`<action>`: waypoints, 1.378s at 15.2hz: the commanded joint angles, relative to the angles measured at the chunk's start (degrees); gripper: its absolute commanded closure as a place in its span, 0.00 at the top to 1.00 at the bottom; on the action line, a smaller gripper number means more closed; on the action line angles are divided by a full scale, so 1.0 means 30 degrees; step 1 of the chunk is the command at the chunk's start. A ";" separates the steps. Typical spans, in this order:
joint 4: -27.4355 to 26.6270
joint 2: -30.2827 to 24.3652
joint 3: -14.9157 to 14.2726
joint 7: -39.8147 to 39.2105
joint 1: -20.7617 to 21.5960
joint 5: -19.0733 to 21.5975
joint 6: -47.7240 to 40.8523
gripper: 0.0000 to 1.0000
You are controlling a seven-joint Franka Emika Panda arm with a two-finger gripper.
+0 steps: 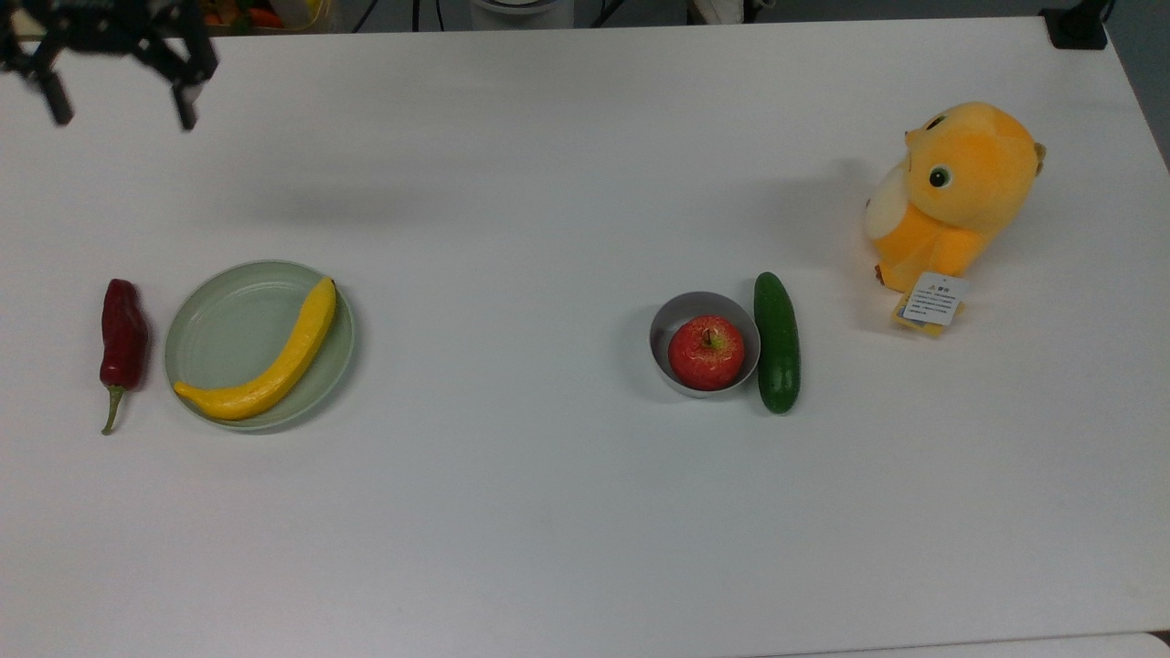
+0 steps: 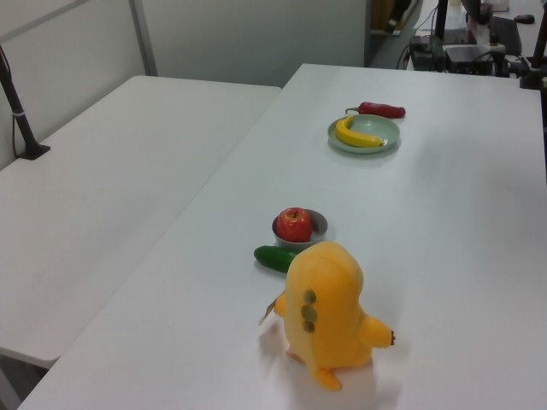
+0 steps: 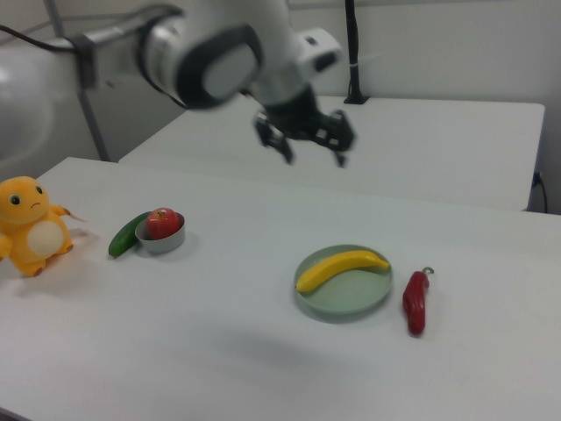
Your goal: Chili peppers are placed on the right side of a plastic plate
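The dark-red chili pepper [image 1: 122, 336] lies flat on the white table, just off the top view's left of the pale green plastic plate [image 1: 212, 345]; its green stem points toward the table's near edge. In the left view the chili [image 2: 381, 109] lies behind the plate [image 2: 386, 130], and in the right view the chili [image 3: 414, 302] lies to the plate's [image 3: 351, 300] right. A yellow banana [image 1: 274, 359] rests on the plate. My gripper [image 1: 119, 108] hangs open and empty high above the table's far left corner in the top view, well away from the chili. The right view shows the gripper [image 3: 313, 154] raised above the plate.
A grey metal bowl [image 1: 681, 315] holding a red apple [image 1: 706, 352] stands mid-table with a green cucumber [image 1: 777, 342] touching its side. An orange plush toy [image 1: 951, 196] sits at the top view's far right. A second white table [image 2: 111, 171] stands beside this one.
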 commanded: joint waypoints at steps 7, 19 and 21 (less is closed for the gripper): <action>-0.0812 -0.4705 0.1443 0.8102 0.2521 0.0306 -0.9480 1.00; -0.2481 -0.4034 0.4994 0.8872 0.2638 -0.0016 -0.6968 1.00; -0.2365 -0.3595 0.4964 0.7760 0.2609 -0.0104 -0.6325 1.00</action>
